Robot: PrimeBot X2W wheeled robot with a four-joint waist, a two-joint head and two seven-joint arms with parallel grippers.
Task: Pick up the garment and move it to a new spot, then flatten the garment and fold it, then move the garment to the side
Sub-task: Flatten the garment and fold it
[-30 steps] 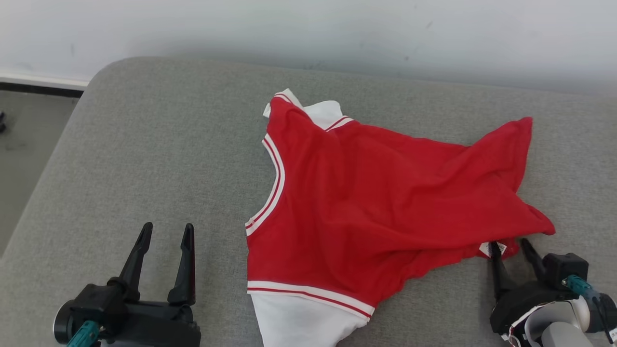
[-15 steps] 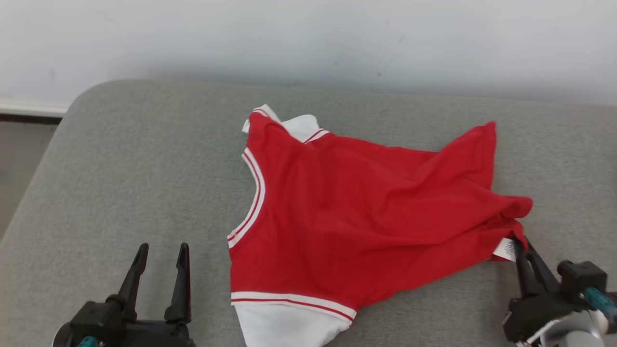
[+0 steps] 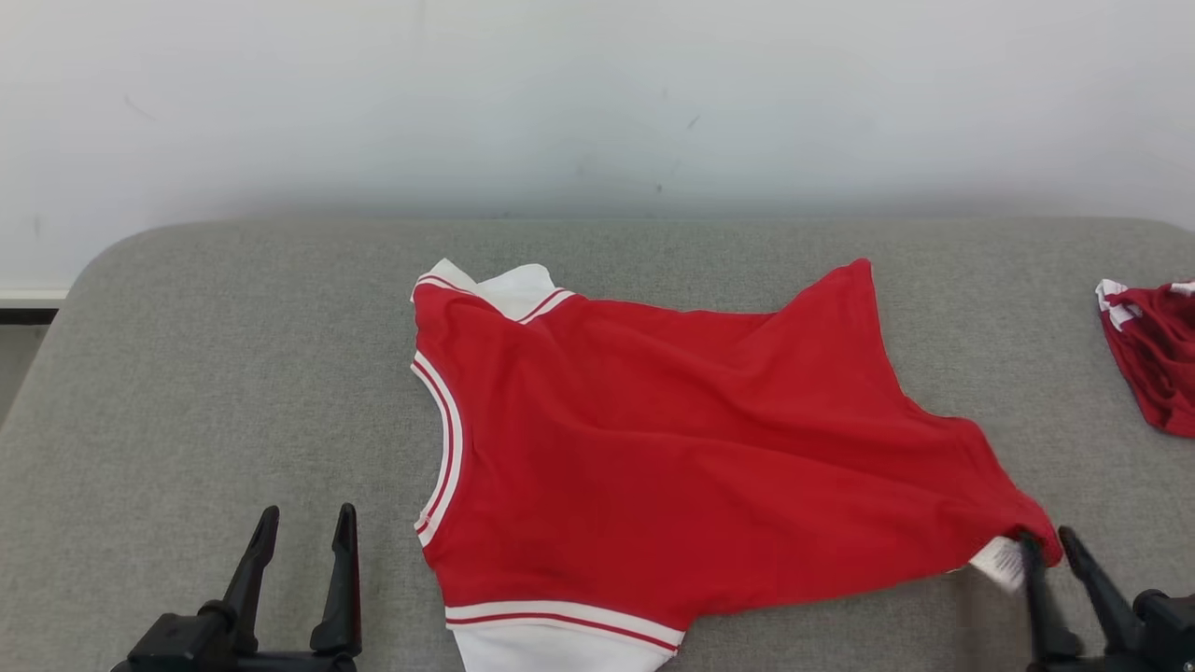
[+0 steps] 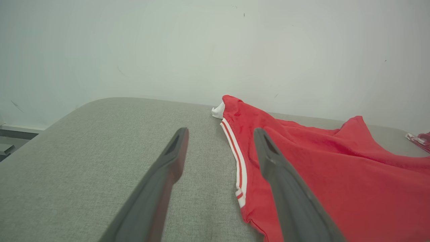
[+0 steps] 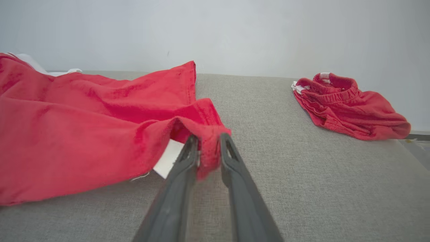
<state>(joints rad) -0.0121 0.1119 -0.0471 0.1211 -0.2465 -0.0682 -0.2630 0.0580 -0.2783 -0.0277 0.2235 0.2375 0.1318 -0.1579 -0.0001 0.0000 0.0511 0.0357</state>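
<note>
Bright, diffuse light leaves only a faint soft shadow under the red jersey [image 5: 84, 134], left of the jaws of the right gripper [image 5: 208, 141]. In both wrist views the fingers [image 5: 171, 201] blur toward the lens; the grey cushion [image 5: 302, 168] beyond the jaws is sharp.

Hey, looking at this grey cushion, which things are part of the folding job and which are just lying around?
In the job:
red top, one corner just being let go by the right gripper
left gripper, open, beside the striped armhole

Just lying about:
crumpled red shorts, apart from the top, toward the right end of the cushion
</note>
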